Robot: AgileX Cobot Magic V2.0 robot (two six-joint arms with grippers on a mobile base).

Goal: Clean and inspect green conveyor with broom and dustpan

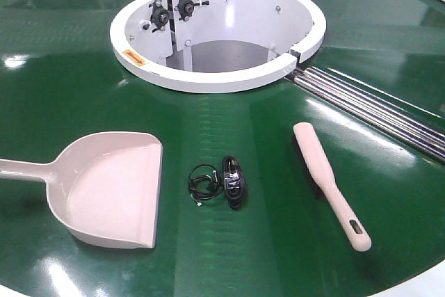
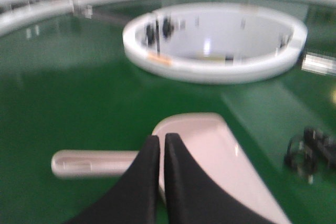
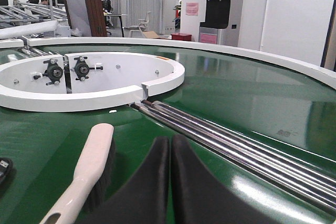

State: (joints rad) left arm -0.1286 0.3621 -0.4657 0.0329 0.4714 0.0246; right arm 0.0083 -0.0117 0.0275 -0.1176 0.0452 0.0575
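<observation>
Jaws of left gripper (image 2: 160, 139) pressed together, nothing between; right gripper (image 3: 170, 141) likewise closed, empty. Broom (image 1: 321, 172) lies on green conveyor (image 1: 264, 137), right of centre, long axis upper left to lower right, slotted handle end toward lower right. Dustpan (image 1: 104, 193) at left, mouth facing right, handle cut off by left edge. Black coiled cable (image 1: 226, 182) between them. White ring (image 1: 208, 78) and silver rails (image 1: 375, 109) beyond. Left wrist view blurred.

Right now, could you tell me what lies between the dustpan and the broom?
A small black device with a coiled black cable lies on the green conveyor between them, touching neither; the front view shows it.
</observation>
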